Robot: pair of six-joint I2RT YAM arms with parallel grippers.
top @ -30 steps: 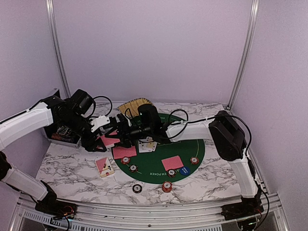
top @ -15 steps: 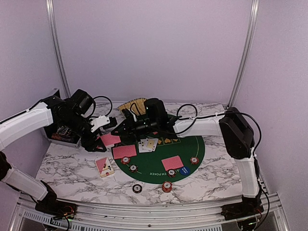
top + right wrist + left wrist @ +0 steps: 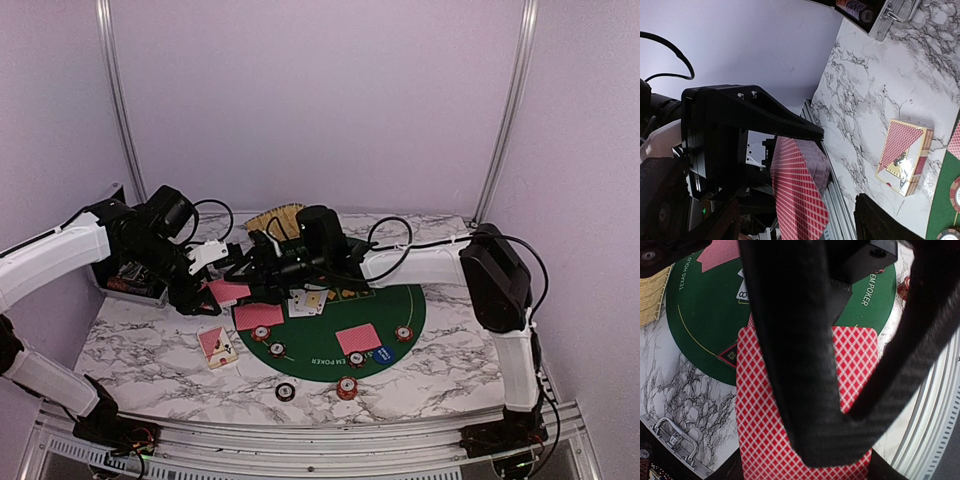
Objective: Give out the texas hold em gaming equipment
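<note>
Off the green poker mat (image 3: 400,310), your right gripper (image 3: 252,262) has swung back left, jaws wide and empty, facing the red-backed deck (image 3: 762,430). Your left gripper (image 3: 222,283) clamps that deck above the mat's left edge, so another card looks ready to draw.

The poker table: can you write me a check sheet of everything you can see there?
Surface: marble table, round green mat.
Job's things: red-backed cards and face-up cards on the mat; chips; blue button.
Clutter: yellow basket, black case, card box.
Grippers: left gripper shut on held red card; right gripper open beside it.
Cables: black loops over both wrists.
Surroundings: lilac walls, metal posts.
</note>
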